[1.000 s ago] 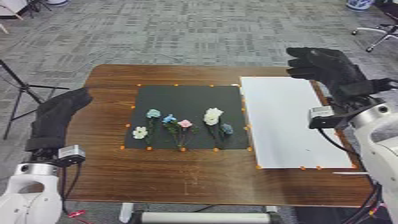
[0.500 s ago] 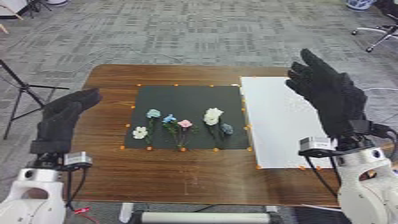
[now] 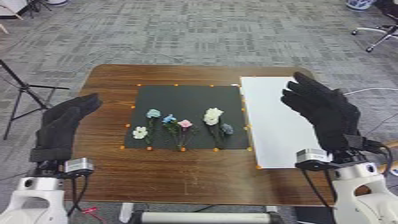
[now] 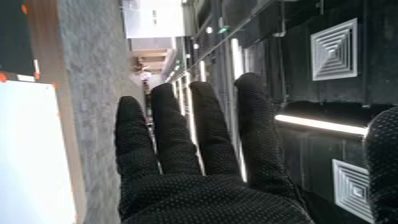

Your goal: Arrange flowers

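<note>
In the head view my right hand [image 3: 325, 111] is over the right part of the white sheet [image 3: 271, 120], its fingers straight. The right wrist view has the same hand [image 4: 209, 192] with fingers extended and nothing held. My left hand [image 3: 62, 125] is at the table's left edge, relaxed and empty. Several flowers lie on the black mat [image 3: 187, 97]: a white one [image 3: 139, 132], a teal one [image 3: 154, 113], a blue one [image 3: 169, 118], a pink one [image 3: 185, 123], a larger white one [image 3: 212, 116] and a grey-blue one [image 3: 226, 129]. Both hands are apart from them.
The brown table [image 3: 178, 175] carries small orange markers around the mat and the sheet. A black tripod [image 3: 25, 90] stands on the floor left of the table, and an office chair [image 3: 384, 32] is at the far right.
My right hand has turned and drawn back toward the robot, its fingers now straight over the sheet's right side. My left hand has shifted slightly right. The flowers have not moved.
</note>
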Controlling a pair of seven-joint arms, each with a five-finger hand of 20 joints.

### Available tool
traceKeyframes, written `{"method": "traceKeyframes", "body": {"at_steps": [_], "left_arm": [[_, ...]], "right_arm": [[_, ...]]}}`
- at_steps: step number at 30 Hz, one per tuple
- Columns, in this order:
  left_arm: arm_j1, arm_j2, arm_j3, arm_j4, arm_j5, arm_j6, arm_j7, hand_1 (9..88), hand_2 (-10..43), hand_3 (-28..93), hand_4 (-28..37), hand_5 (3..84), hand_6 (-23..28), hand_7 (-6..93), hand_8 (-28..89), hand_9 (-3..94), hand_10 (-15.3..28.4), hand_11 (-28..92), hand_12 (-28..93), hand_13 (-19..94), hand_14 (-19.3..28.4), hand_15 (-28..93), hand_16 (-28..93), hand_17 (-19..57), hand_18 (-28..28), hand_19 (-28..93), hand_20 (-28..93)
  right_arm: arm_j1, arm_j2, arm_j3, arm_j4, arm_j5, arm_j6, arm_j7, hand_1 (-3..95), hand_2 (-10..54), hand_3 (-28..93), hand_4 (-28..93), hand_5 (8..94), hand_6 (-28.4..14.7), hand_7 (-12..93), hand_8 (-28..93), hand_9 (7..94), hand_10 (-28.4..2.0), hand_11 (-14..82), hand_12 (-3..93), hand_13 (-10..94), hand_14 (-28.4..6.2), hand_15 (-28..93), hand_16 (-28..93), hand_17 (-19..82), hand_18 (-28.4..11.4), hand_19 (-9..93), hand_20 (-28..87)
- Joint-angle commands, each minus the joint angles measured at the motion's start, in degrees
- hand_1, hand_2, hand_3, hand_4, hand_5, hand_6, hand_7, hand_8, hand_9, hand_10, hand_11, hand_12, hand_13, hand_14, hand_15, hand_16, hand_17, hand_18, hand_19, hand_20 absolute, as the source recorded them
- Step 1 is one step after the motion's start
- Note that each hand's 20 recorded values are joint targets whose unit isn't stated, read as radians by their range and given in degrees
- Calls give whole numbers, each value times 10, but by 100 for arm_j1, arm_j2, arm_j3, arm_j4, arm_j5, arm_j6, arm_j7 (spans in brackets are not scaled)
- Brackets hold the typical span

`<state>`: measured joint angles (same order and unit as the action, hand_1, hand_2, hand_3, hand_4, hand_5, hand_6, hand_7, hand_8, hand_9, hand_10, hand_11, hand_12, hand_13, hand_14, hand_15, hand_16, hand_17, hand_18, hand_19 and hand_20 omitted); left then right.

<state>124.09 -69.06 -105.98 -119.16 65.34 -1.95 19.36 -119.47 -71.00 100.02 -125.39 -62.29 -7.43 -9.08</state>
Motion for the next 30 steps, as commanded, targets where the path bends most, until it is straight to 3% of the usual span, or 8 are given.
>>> {"method": "traceKeyframes", "body": {"at_steps": [1,4,10,16,19,22,26,30], "left_arm": [[127,-49,268,-191,-287,959,345,263,53,697,-277,556,8,169,-86,520,148,223,123,388,180,227,22,44,140,171,201],[115,-50,318,-214,-392,1104,383,262,67,697,-281,567,8,178,-87,535,150,229,122,402,183,243,18,50,141,181,205],[138,-69,285,-237,-357,999,338,258,70,698,-282,568,9,183,-90,539,151,234,121,405,185,257,7,51,141,186,205],[121,-84,339,-210,-423,1021,288,255,66,701,-283,567,11,182,-90,538,151,235,121,403,185,260,3,50,141,188,204],[123,-69,292,-220,-375,967,245,255,65,700,-283,566,11,182,-90,538,151,235,120,402,186,260,2,50,141,188,204],[160,-79,244,-242,-402,988,220,255,64,699,-283,565,12,182,-89,537,151,236,121,402,186,261,2,46,143,189,204],[117,-43,270,-247,-544,1077,192,255,61,702,-283,565,12,183,-90,537,151,237,121,407,188,274,3,34,147,188,201],[106,-44,237,-235,-463,1005,175,254,59,702,-283,564,11,184,-91,575,155,269,128,406,187,277,0,23,144,168,188]], "right_arm": [[-81,-6,-88,-49,51,221,-74,52,39,714,-159,468,-13,75,-65,425,-146,49,120,308,-166,77,189,160,-186,100,241],[-62,-33,-145,-37,33,277,-77,58,40,715,-158,476,-14,78,-64,435,-147,52,122,321,-168,85,191,161,-187,108,245],[6,-20,-234,-3,-2,205,-49,64,41,717,-156,488,-16,82,-65,445,-148,53,125,338,-172,95,194,163,-187,118,250],[-62,-50,-204,-48,5,291,-43,68,41,720,-155,492,-16,84,-65,455,-148,56,130,350,-174,102,197,164,-187,120,251],[-21,-42,-241,-20,59,271,-44,70,41,719,-155,493,-15,85,-65,461,-149,58,134,355,-174,106,201,165,-186,123,253],[-45,-60,-236,-22,-63,154,-28,72,42,719,-155,495,-16,86,-65,464,-149,59,137,358,-173,107,204,172,-185,136,262],[-7,-75,-282,-6,-49,163,-32,73,41,720,-154,497,-17,86,-66,466,-149,56,136,361,-171,104,202,176,-182,138,264],[1,-18,-289,4,-23,146,-17,74,40,721,-154,500,-17,86,-66,465,-148,56,135,358,-157,100,194,178,-179,123,257]]}}
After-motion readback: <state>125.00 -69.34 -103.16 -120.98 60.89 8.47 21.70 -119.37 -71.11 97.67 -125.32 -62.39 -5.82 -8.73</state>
